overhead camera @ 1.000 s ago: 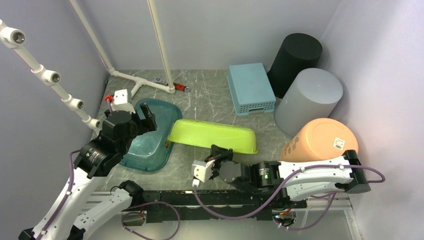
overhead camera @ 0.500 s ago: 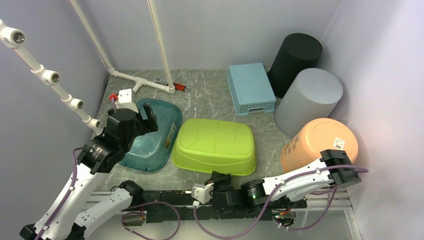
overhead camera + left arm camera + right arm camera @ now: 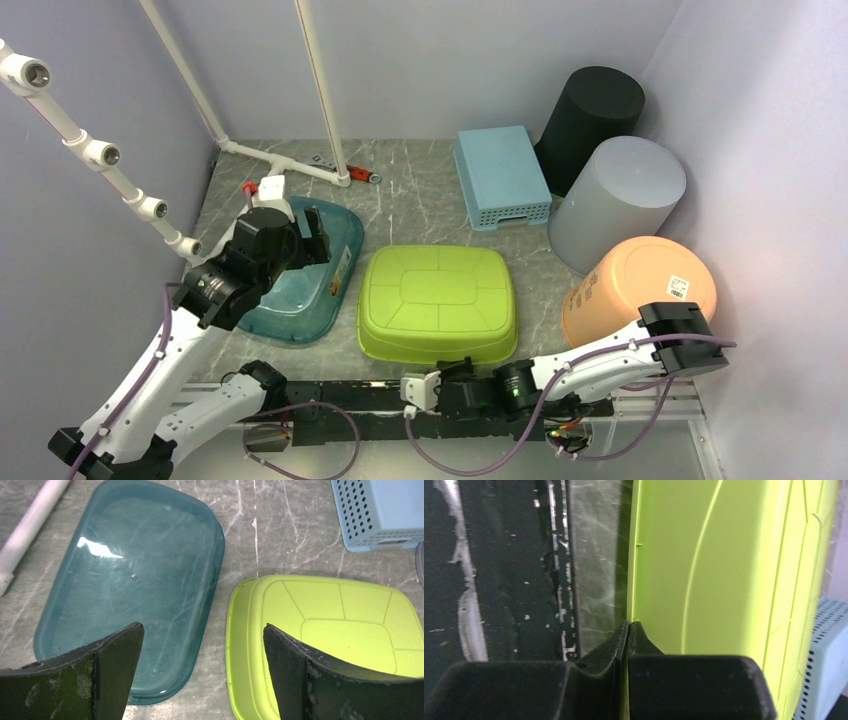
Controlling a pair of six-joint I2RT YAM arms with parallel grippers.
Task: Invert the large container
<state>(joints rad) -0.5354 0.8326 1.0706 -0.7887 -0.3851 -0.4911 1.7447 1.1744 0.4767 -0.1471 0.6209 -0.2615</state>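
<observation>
Lime-green tub (image 3: pixel 437 303) lies bottom-up, its near rim pinched in the right gripper (image 3: pixel 628 626).
Those fingers press together on the thin rim edge; the wrist view crops most of the tub beyond them. Left gripper (image 3: pixel 202 632) hangs spread wide, empty, teal tub (image 3: pixel 130 590) below its left finger, lime tub below its right.

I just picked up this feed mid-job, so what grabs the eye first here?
A lime green tub lies bottom-up mid-table, the right pincer closed on its near rim. Left of it sits a teal tub, with the open left pincer above it. An orange bucket stands upside down at the right.
</observation>
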